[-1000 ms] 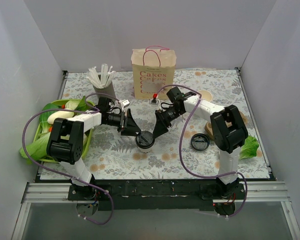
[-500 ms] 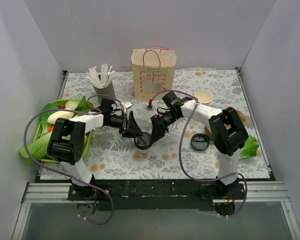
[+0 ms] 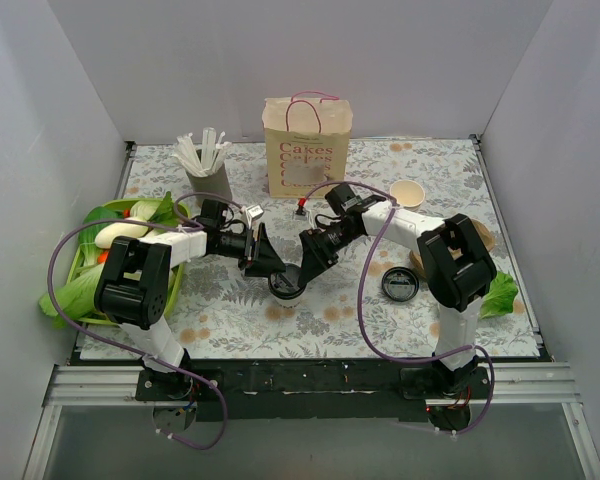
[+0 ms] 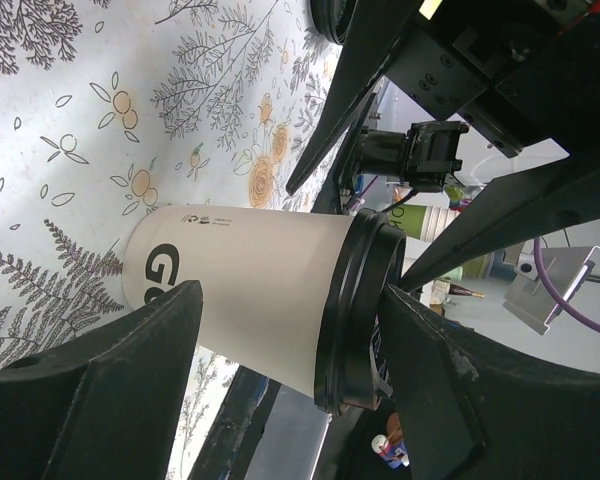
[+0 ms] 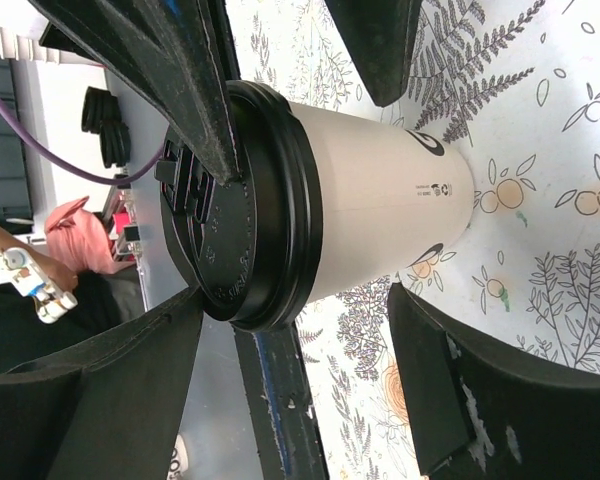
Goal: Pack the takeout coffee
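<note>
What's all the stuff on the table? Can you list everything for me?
takeout coffee: one, white with black lid, middle of the table
paper bag: one, cream with pink handles, standing at the back
loose lid: one, black, right of the coffee
paper cups: cream, back right, count unclear
stick holder: one, grey, white sticks inside, back left
tray: one, green, left edge, holding leafy vegetables
leaf: one, green, right edge
left gripper: black, open, beside the coffee
right gripper: black, open, beside the coffee

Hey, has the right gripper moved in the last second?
Yes. The right gripper has shifted slightly left and nearer, away from the paper bag, toward the coffee cup.
</note>
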You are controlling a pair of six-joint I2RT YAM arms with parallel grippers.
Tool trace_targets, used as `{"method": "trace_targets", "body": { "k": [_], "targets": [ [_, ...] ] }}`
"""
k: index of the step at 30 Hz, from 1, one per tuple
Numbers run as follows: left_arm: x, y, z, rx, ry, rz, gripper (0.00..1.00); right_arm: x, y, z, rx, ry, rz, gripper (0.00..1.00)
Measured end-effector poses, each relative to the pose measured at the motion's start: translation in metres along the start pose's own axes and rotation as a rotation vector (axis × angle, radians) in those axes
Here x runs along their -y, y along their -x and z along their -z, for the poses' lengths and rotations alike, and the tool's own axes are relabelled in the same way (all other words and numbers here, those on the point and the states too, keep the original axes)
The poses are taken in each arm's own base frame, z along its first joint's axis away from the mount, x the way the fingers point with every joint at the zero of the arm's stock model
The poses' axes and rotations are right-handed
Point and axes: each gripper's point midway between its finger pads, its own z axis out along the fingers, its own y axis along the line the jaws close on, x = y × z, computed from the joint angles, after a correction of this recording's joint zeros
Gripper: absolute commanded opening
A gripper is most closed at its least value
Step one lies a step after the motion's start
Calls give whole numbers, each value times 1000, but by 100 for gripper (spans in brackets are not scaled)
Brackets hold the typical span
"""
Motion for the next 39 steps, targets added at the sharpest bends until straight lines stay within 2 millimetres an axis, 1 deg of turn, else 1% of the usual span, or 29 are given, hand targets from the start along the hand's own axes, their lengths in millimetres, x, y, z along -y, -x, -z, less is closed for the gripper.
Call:
{"method": "trace_targets", "body": {
  "k": [4,9,13,19,28,33,37,39],
  "targets": [
    [-1,-1,-1,2,-5,3,68,0,-3,-1,-4,6,-16,78],
    [-3,-5,-1,-1,-13,6,67,-2,-8,-4,-9,40,7,75],
    [-3,-7,-2,-3,-20,5,66,-3,-8,-5,-6,58,36,74],
    [-4,-6,-2,-4,-26,-1,66,-2,-8,-7,-18,76,15,72],
    [-4,-6,-3,-5,-31,-2,66,-1,-11,-7,-29,53,-3,69],
    [-4,-6,-3,-6,-34,-2,66,-4,-10,-5,-23,13,52,67],
    [-4,-6,-4,-10,-42,1,66,-5,-8,-5,-21,-19,113,70],
    [-4,-7,-4,-13,-47,6,66,-5,-6,-4,-19,-31,143,74]
  ]
}}
